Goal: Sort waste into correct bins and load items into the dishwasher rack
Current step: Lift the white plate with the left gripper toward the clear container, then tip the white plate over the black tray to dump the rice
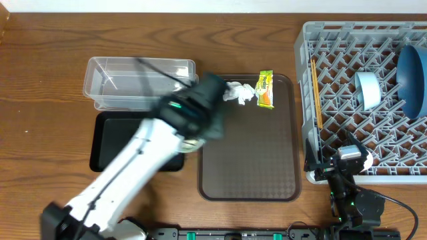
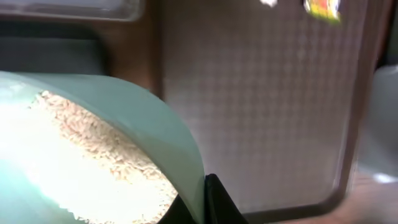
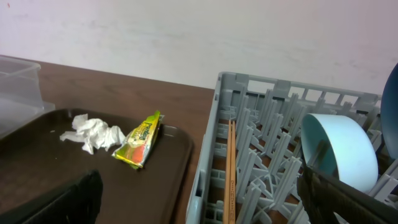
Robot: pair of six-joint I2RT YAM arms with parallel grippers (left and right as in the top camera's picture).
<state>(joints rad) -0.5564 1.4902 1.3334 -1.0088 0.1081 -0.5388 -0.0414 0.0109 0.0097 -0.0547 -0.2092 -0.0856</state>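
Observation:
My left gripper [image 2: 202, 200] is shut on the rim of the white green-rimmed bowl [image 2: 146, 118], which holds loose white rice [image 2: 93, 149]. In the overhead view the blurred left arm [image 1: 193, 110] hangs over the left edge of the brown serving tray [image 1: 250, 153] and hides the bowl. A crumpled tissue [image 1: 238, 93] and a snack wrapper [image 1: 265, 89] lie at the tray's far end. The clear tub [image 1: 140, 81] and black tray [image 1: 110, 137] sit left of it. The grey rack [image 1: 373, 127] holds chopsticks [image 1: 316, 93], a pale-blue bowl [image 1: 368, 90] and a large blue bowl [image 1: 413, 70]. My right gripper [image 1: 343, 160] is open and empty at the rack's near left corner. The pink cup is out of view.
The right wrist view shows the tissue [image 3: 93, 132], the wrapper [image 3: 140, 140], the chopsticks [image 3: 231, 168] and the pale-blue bowl [image 3: 342, 149] among the rack's pegs. A white wall stands behind the wooden table [image 1: 40, 80].

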